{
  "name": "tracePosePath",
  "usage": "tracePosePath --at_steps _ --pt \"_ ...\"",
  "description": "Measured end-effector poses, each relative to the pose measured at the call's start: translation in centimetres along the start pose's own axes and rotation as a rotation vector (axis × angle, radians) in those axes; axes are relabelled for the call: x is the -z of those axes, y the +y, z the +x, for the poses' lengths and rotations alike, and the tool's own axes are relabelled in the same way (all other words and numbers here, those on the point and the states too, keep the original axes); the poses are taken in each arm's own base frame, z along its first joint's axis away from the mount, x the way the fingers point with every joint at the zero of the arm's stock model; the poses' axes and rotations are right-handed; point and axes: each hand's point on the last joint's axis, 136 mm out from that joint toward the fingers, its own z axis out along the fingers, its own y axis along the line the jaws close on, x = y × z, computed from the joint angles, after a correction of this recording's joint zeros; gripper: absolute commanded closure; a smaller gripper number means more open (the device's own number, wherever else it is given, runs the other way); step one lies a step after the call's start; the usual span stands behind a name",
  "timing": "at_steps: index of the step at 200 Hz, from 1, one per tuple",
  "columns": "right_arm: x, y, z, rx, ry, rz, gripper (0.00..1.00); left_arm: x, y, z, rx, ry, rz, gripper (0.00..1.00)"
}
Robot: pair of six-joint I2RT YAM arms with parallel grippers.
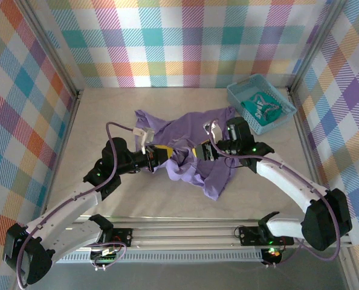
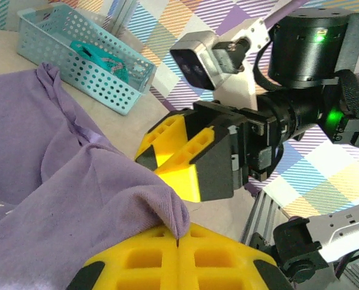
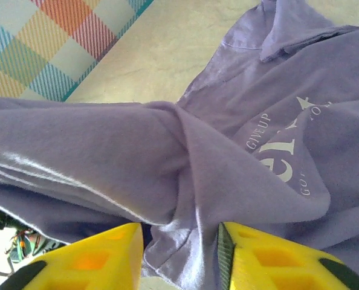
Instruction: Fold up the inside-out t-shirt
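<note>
The inside-out t-shirt (image 1: 185,130) is lavender and lies crumpled in the middle of the table. My left gripper (image 1: 162,154) sits just left of the shirt's middle. In the left wrist view its yellow jaws (image 2: 178,237) are shut on a pinched fold of the t-shirt (image 2: 58,181). My right gripper (image 1: 191,152) faces it from the right, close by. In the right wrist view its fingers (image 3: 179,232) stand apart with a bunched ridge of the t-shirt (image 3: 240,90) between them. White lettering shows on that cloth. The right gripper (image 2: 185,151) also appears in the left wrist view, open.
A small teal basket (image 1: 235,96) stands at the far right corner and holds a teal-green garment (image 1: 261,107). The basket (image 2: 58,66) and the garment (image 2: 101,57) also appear in the left wrist view. Checked walls close in the table. A metal rail runs along the near edge.
</note>
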Motion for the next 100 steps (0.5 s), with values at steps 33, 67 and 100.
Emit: tracePosePath --at_steps 33,67,100 --pt "-0.7 1.1 1.0 0.102 0.037 0.002 0.41 0.2 0.7 0.5 0.02 0.027 -0.051 1.0" --pt "-0.7 1.9 1.1 0.209 0.032 0.022 0.3 0.7 1.0 0.4 0.021 0.043 -0.09 1.0" --pt "-0.6 2.7 0.9 0.268 0.02 0.022 0.26 0.9 1.3 0.4 0.032 0.052 -0.115 1.0"
